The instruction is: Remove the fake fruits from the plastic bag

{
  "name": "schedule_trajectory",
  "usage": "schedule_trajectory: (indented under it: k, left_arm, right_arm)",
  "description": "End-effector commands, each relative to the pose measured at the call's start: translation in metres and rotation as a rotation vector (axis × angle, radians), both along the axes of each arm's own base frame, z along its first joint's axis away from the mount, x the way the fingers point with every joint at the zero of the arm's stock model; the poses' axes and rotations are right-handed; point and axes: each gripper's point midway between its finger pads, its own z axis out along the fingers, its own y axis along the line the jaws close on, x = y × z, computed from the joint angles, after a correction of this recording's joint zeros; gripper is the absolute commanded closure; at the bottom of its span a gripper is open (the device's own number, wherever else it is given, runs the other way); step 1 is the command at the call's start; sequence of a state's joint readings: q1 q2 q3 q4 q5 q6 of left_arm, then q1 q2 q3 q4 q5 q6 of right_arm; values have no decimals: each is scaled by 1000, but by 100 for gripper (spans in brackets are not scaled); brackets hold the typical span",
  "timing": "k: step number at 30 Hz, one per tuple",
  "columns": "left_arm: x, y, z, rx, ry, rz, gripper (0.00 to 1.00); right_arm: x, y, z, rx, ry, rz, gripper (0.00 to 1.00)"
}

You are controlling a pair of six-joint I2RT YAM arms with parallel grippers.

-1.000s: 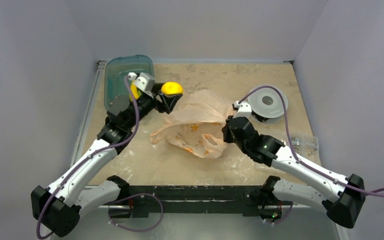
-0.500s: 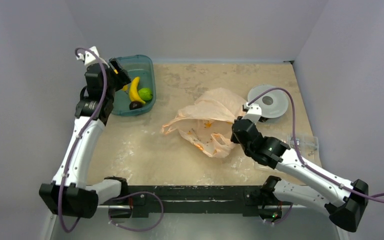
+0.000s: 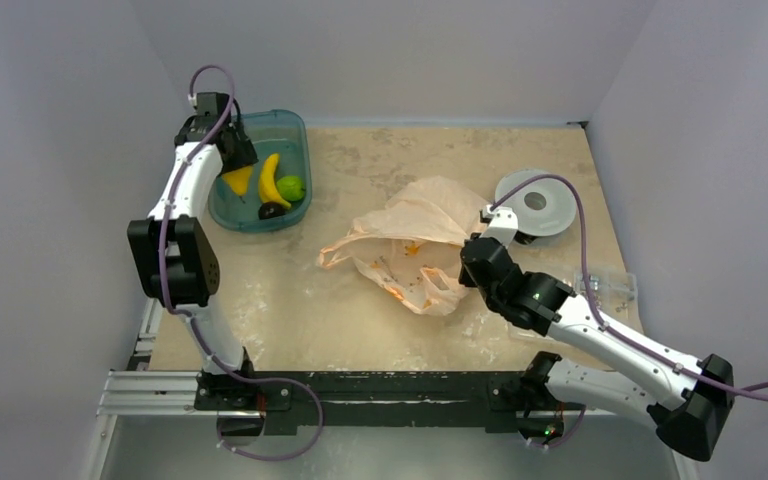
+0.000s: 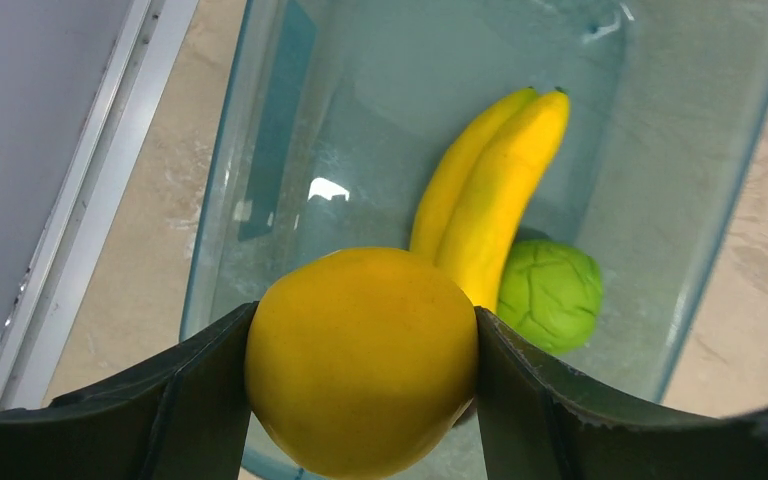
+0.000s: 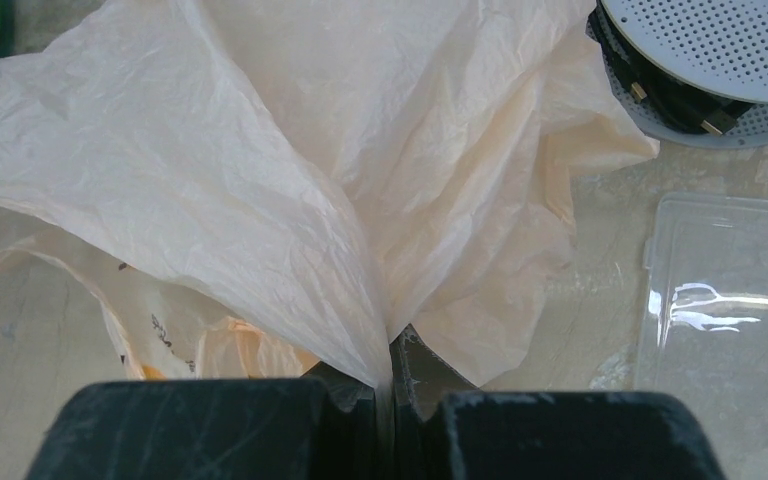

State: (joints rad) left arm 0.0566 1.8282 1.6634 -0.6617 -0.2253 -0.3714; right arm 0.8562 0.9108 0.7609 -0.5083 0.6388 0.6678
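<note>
My left gripper [image 3: 236, 168] is shut on an orange-yellow fruit [image 4: 362, 360] and holds it over the near left end of the teal bin [image 3: 295, 132]. In the bin lie a yellow banana [image 4: 495, 200], a green fruit [image 4: 550, 295] and a dark round one [image 3: 271, 210]. The peach plastic bag [image 3: 410, 225] lies crumpled mid-table. My right gripper [image 5: 390, 375] is shut on a pinched fold of the bag [image 5: 290, 170] at its right edge [image 3: 468, 248]. What is inside the bag is hidden, apart from orange patches showing through.
A grey perforated round disc [image 3: 535, 203] sits at the back right, just beyond the bag [image 5: 720, 50]. A clear flat packet [image 3: 608, 285] lies right of my right arm [image 5: 730, 300]. Grey walls close in the table on three sides.
My left arm swung from beside the bag to the far left and now holds the orange-yellow fruit over the bin. My right gripper kept its pinch on the bag, which shifted slightly.
</note>
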Motion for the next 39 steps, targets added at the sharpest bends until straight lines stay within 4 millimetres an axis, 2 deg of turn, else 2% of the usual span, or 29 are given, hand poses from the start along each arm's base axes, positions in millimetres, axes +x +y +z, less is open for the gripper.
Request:
schedule_trajectory:
  k: [1, 4, 9, 14, 18, 21, 25, 29, 31, 35, 39]
  left_arm:
    - [18, 18, -2, 13, 42, -27, 100]
    - [21, 11, -32, -41, 117, -56, 100]
    - [11, 8, -82, -63, 272, -81, 99]
    - [8, 8, -94, -66, 297, -68, 73]
    - [7, 7, -102, -71, 317, -84, 59]
    - [6, 3, -102, -85, 318, -97, 45]
    - [6, -3, -89, -100, 284, -133, 31]
    - [3, -5, -85, -110, 270, -157, 17]
    - [2, -5, -83, -118, 266, -164, 2]
    - [2, -7, -70, -126, 237, -171, 0]
    - [-2, -9, -35, -122, 161, -166, 0]
  right_arm:
    - [7, 7, 16, 29, -33, 8, 100]
    - [6, 7, 15, 36, -29, 9, 100]
    - [3, 9, 11, 43, -22, 21, 100]
    - [3, 8, 12, 37, -16, 19, 100]
    - [1, 5, 10, 28, -8, 12, 100]
    - [-1, 3, 8, 28, 1, 8, 100]
    - [-2, 6, 5, 28, 17, 23, 100]
    - [-2, 8, 3, 18, 32, 27, 100]
    - [-3, 8, 1, 12, 39, 27, 99]
    - [-4, 7, -2, 4, 51, 29, 95]
    - [-3, 4, 2, -6, 42, 19, 90]
